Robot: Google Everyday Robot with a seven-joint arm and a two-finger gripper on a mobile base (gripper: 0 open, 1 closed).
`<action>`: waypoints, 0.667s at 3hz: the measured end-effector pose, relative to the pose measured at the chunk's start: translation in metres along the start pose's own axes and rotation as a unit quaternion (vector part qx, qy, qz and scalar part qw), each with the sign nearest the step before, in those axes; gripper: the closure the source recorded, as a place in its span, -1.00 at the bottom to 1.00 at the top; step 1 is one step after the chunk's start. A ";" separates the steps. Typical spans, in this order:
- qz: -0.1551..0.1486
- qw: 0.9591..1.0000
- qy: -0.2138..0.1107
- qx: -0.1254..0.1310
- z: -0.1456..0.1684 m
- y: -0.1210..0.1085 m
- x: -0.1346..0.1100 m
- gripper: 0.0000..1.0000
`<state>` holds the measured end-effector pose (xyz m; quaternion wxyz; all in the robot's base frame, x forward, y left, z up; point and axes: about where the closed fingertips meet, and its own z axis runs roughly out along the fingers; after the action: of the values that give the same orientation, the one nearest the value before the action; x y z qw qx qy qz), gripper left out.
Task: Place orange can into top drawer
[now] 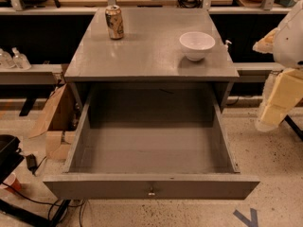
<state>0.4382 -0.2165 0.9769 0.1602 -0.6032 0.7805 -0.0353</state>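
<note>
The orange can [114, 22] stands upright on the back left of the grey cabinet top [142, 56]. It has a gold-orange body with dark markings and a silver top. The top drawer [151, 186] is pulled wide open below the cabinet top, and its grey inside [151, 148] holds nothing. A small metal knob [151, 191] sits at the middle of its front panel. My right gripper is in view, open. Its cream fingers and the white arm show at the right edge, to the right of the cabinet and apart from the can.
A white bowl [197, 45] sits on the right of the cabinet top. A cardboard box [54, 122] and cables lie on the floor to the left. Clear bottles [14, 59] stand on a low shelf at left. A workbench runs behind the cabinet.
</note>
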 end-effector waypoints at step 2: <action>-0.009 0.999 -0.034 0.027 0.011 -0.027 -0.016 -1.00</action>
<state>0.4702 -0.2075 0.9768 0.2029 -0.6062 0.7681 -0.0373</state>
